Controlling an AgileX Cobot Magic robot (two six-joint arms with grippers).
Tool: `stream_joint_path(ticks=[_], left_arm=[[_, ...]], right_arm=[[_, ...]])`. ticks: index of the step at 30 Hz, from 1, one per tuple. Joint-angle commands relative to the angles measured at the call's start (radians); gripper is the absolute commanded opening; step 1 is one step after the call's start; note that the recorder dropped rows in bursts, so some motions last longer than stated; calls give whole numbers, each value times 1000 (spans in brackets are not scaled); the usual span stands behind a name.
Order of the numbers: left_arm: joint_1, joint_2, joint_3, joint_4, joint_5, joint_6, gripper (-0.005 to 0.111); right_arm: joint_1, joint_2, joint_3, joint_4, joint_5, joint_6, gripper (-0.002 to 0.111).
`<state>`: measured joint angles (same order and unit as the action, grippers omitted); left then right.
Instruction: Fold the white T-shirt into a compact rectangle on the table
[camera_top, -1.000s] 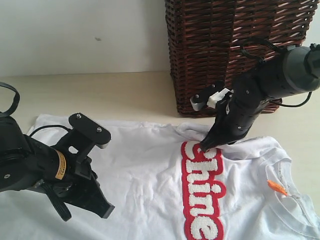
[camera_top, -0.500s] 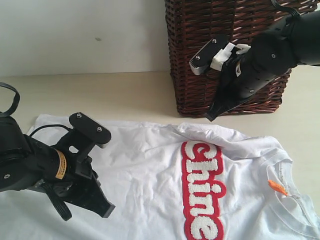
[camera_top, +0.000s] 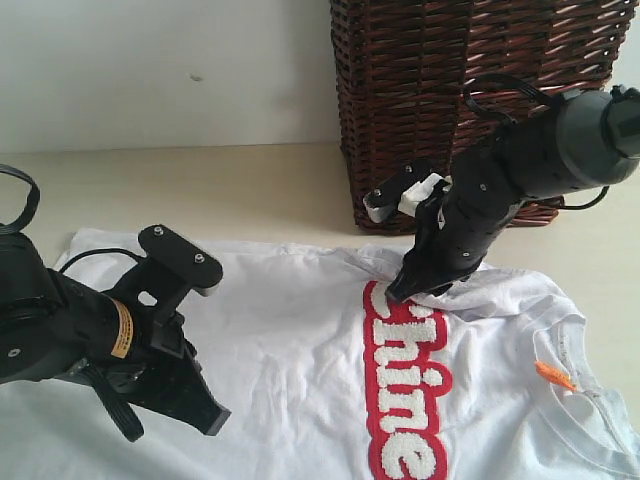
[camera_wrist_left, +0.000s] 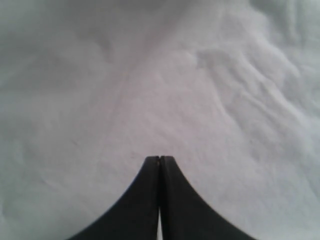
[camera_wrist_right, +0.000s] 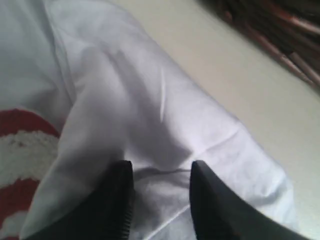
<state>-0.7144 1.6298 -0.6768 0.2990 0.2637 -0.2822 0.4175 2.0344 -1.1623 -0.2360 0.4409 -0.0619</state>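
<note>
Gripping the raised ridge of cloth cleanly is the step in hand, as I judge it. The shirt (camera_top: 300, 330) lies spread face up on the table (camera_top: 250, 190), with its collar toward the right of the exterior view. The right gripper (camera_top: 400, 293) is down at the shirt's far edge, by the top of the red lettering (camera_top: 405, 400). Its jaws stand moderately apart, astride a soft fold.

To do it well, the jaws should sink until the fold sits deep between the pads, then close on both layers. A nip at the very crest would likely slip free on lifting. The wrist view is blurred, so the pads may already be brushing the cloth; I cannot be sure.

The left gripper (camera_wrist_left: 160, 159) is closed with its tips together, holding nothing that I can see. It hangs just over plain cloth at the other end of the shirt.

Half a second ago the right gripper was raised in front of the basket (camera_top: 450, 100), clear of the shirt. It has since come back down to the spot where it was a second ago. The left arm has not moved.
</note>
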Motion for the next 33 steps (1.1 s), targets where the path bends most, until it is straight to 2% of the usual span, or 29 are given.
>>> stream_joint_path(ticks=[1, 2, 3, 5, 9, 13, 19, 26, 29, 33], left_arm=[[-3, -1, 2, 3, 0, -5, 0], [-3, -1, 2, 3, 0, -5, 0], [-3, -1, 2, 3, 0, -5, 0], [-3, -1, 2, 3, 0, -5, 0], [-3, -1, 2, 3, 0, -5, 0], [-3, -1, 2, 3, 2, -5, 0], [-3, -1, 2, 3, 10, -5, 0], [-3, -1, 2, 3, 14, -5, 0], [-3, -1, 2, 3, 14, -5, 0], [-3, -1, 2, 3, 8, -5, 0]], right_arm=[[1, 28, -4, -2, 5, 2, 14], [1, 27, -4, -2, 5, -18, 3], [1, 23, -4, -8, 5, -33, 0], [1, 20, -11, -103, 17, 2, 0], [1, 27, -13, -603, 27, 384, 0], [1, 32, -13, -818, 27, 560, 0], [-5, 69, -13, -943, 71, 696, 0], [-7, 41, -24, -1208, 423, 1147, 0], [-7, -26, -24, -1235, 379, 1172, 0], [-7, -118, -24, -1195, 171, 1127, 0]])
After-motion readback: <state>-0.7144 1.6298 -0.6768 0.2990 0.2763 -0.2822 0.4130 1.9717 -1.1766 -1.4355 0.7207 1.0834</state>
